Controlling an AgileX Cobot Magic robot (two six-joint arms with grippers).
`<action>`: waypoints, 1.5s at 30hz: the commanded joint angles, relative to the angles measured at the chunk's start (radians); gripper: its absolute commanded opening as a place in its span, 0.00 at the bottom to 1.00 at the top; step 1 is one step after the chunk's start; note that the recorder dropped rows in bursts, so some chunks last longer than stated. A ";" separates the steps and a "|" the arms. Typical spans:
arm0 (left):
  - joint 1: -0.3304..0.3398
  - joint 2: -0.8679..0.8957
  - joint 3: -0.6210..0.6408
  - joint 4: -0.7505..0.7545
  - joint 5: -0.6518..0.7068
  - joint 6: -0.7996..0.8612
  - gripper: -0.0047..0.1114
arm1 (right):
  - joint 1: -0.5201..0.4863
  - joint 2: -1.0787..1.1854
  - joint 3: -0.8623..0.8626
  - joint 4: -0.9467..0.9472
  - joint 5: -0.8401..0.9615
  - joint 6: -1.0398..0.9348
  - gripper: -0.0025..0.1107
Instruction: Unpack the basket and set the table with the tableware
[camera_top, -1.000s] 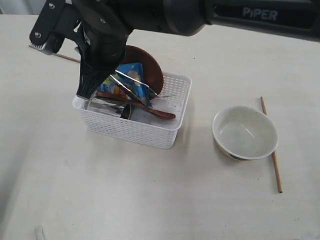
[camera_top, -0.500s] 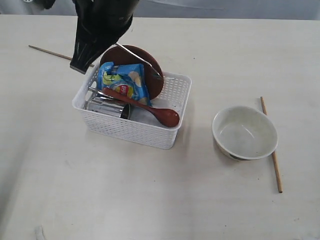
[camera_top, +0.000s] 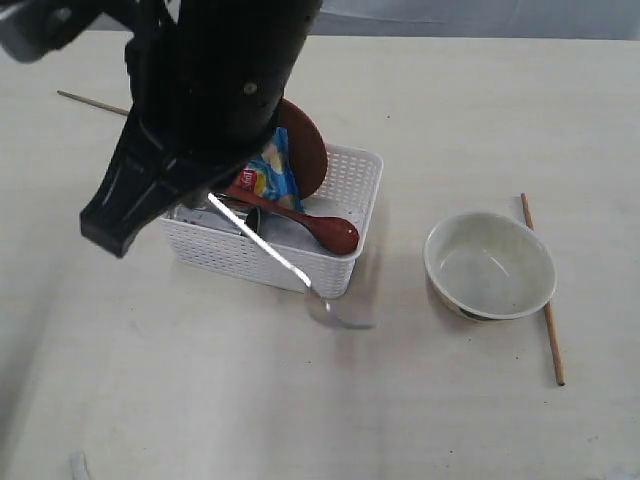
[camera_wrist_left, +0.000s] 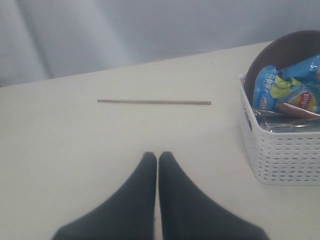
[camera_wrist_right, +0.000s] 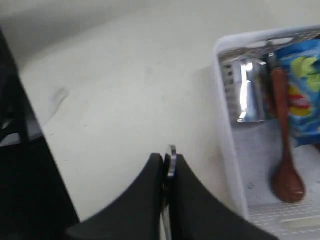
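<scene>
The table (camera_top: 200, 400) is lying open before the basket (camera_top: 355, 190); the bowl (camera_top: 489, 266) and 1 chopstick (camera_top: 552, 340) are crowding its right, a black arm (camera_top: 220, 80) overhanging the basket.

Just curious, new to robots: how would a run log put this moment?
right gripper: shut on steel utensil, outside basket | left gripper: shut, empty | spoon: in basket

A wide cream-white table (camera_top: 200, 400) fills nearly the whole exterior view. Its surface is matte with faint scuffs and one small grey mark (camera_top: 78, 464) at 7 o'clock. Beyond its far edge, at 12 to 1 o'clock, runs a thin grey-blue strip (camera_top: 480, 18). The left wrist view shows a pale grey backdrop (camera_wrist_left: 150, 35) with soft vertical shading, either wall or curtain. The light is even and the shadows are soft.
</scene>
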 joint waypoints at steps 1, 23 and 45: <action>0.006 -0.003 0.003 0.004 -0.007 -0.005 0.05 | 0.001 0.002 0.115 0.142 -0.077 -0.102 0.02; 0.006 -0.003 0.003 0.004 -0.007 -0.005 0.05 | -0.001 0.265 0.193 -0.154 -0.508 -0.388 0.02; 0.006 -0.003 0.003 0.004 -0.007 -0.005 0.05 | 0.267 0.179 0.244 -0.384 -0.447 -0.547 0.02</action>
